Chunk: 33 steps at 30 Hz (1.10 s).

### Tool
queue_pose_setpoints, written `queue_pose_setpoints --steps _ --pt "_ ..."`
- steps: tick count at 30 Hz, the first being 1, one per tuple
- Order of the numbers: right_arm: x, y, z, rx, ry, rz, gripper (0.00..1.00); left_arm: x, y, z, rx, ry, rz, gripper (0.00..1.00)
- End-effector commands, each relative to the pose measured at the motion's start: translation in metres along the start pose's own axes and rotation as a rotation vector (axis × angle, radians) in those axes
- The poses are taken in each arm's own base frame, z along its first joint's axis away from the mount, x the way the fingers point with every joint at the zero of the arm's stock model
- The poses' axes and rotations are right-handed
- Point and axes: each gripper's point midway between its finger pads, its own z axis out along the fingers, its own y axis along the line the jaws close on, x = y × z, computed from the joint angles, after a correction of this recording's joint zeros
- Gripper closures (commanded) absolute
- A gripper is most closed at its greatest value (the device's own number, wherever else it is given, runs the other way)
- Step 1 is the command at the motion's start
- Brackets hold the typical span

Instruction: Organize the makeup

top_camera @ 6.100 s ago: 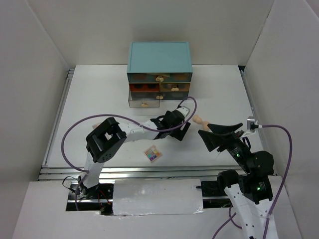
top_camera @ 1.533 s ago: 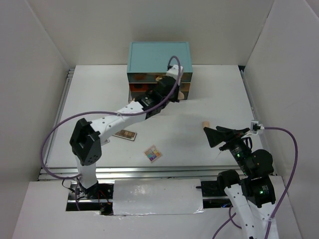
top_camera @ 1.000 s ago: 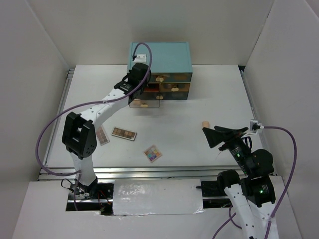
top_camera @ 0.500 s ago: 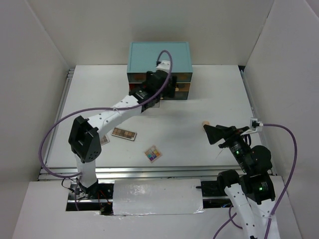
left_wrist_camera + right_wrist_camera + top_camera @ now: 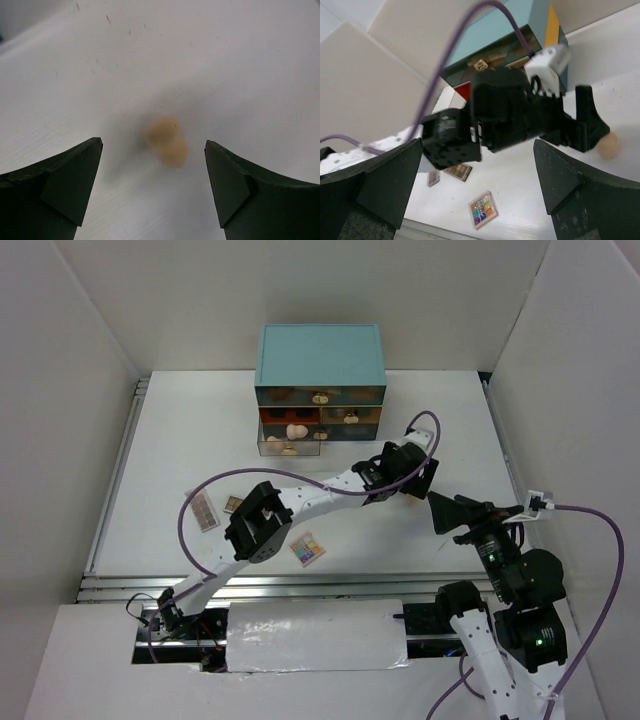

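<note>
at about 8 o'clock on the white table (image 5: 170,440) lay a rectangular eyeshadow palette (image 5: 203,510). just to its 3 o'clock, a second palette (image 5: 232,504) was half hidden under the left arm's elbow. both lay where they had been half a second before. the square multicolour palette (image 5: 308,549) sat unmoved near 6 o'clock.

at 12 o'clock stood the teal chest of drawers (image 5: 320,355), its bottom-left drawer (image 5: 290,440) pulled out. two peach sponges (image 5: 297,431) lay in that drawer, which six seconds earlier had shown none.

the biggest change was the left gripper (image 5: 408,478). half a second before, it had been at the chest's front. it had since swung out to between 3 and 4 o'clock and hung over the table there. its jaws stood wide apart and held nothing. a third peach sponge (image 5: 167,141) lay on the table between the fingers (image 5: 65,180), touching neither.

at 4 o'clock the right gripper (image 5: 438,512) was spread fully and empty, pointing toward 9 o'clock at the left gripper. it sat a touch further right than before.
</note>
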Motion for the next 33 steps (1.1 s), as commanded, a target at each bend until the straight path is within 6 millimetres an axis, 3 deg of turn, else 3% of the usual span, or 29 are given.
queue_pose_setpoints --steps 1,3,7,10,14,16,18,19,21,22,23,25,26,27,28,29,30,31,32,33 --pt "-0.018 0.007 -0.015 -0.004 -0.059 -0.029 0.00 -0.021 -0.018 0.010 0.083 -0.066 -0.084 0.03" --pt "-0.019 0.009 -0.017 -0.013 -0.064 -0.029 0.00 -0.016 -0.024 0.017 0.105 -0.057 -0.089 0.04" --pt "-0.019 0.010 -0.020 -0.028 -0.068 -0.033 0.00 0.019 -0.023 0.040 0.084 0.010 -0.091 0.09" --pt "-0.019 0.011 -0.022 -0.034 -0.079 -0.038 0.00 0.037 -0.021 0.049 0.074 0.048 -0.101 0.20" --pt "-0.020 0.010 -0.024 -0.035 -0.087 -0.042 0.00 0.054 -0.016 0.053 0.063 0.087 -0.106 0.47" --pt "-0.020 0.010 -0.024 -0.037 -0.086 -0.043 0.00 0.063 -0.011 0.051 0.048 0.106 -0.102 0.52" --pt "-0.020 0.010 -0.024 -0.036 -0.085 -0.042 0.00 0.058 -0.010 0.046 0.043 0.097 -0.102 0.63" --pt "-0.020 0.010 -0.024 -0.039 -0.087 -0.042 0.00 0.062 -0.006 0.044 0.034 0.104 -0.099 0.75" --pt "-0.019 0.010 -0.024 -0.041 -0.085 -0.042 0.00 0.045 -0.006 0.032 0.032 0.075 -0.098 0.84" --pt "-0.019 0.011 -0.024 -0.046 -0.087 -0.042 0.00 0.047 -0.003 0.029 0.029 0.073 -0.092 0.87" --pt "-0.019 0.011 -0.024 -0.046 -0.087 -0.043 0.00 0.022 -0.007 0.013 0.044 0.028 -0.092 0.88" --pt "-0.019 0.011 -0.023 -0.046 -0.087 -0.045 0.00 0.010 0.000 -0.002 0.033 -0.001 -0.072 0.88" --pt "-0.019 0.011 -0.023 -0.047 -0.085 -0.046 0.00 -0.023 -0.002 -0.028 0.047 -0.060 -0.065 0.88" --pt "-0.019 0.011 -0.023 -0.048 -0.084 -0.046 0.00 -0.036 0.003 -0.040 0.034 -0.088 -0.058 0.88" --pt "-0.020 0.012 -0.023 -0.052 -0.087 -0.047 0.00 -0.035 0.018 -0.048 -0.021 -0.099 -0.043 0.88" --pt "-0.021 0.013 -0.023 -0.055 -0.090 -0.050 0.00 -0.065 0.023 -0.076 -0.025 -0.162 -0.047 0.87" --pt "-0.022 0.013 -0.024 -0.056 -0.093 -0.052 0.00 -0.075 0.035 -0.087 -0.046 -0.180 -0.053 0.87" --pt "-0.023 0.015 -0.025 -0.063 -0.097 -0.052 0.00 -0.069 0.050 -0.092 -0.074 -0.169 -0.048 0.88" --pt "-0.024 0.016 -0.026 -0.068 -0.101 -0.052 0.00 -0.094 0.068 -0.115 -0.099 -0.220 -0.067 0.87" --pt "-0.024 0.016 -0.026 -0.070 -0.102 -0.052 0.00 -0.090 0.084 -0.121 -0.135 -0.214 -0.062 0.87"
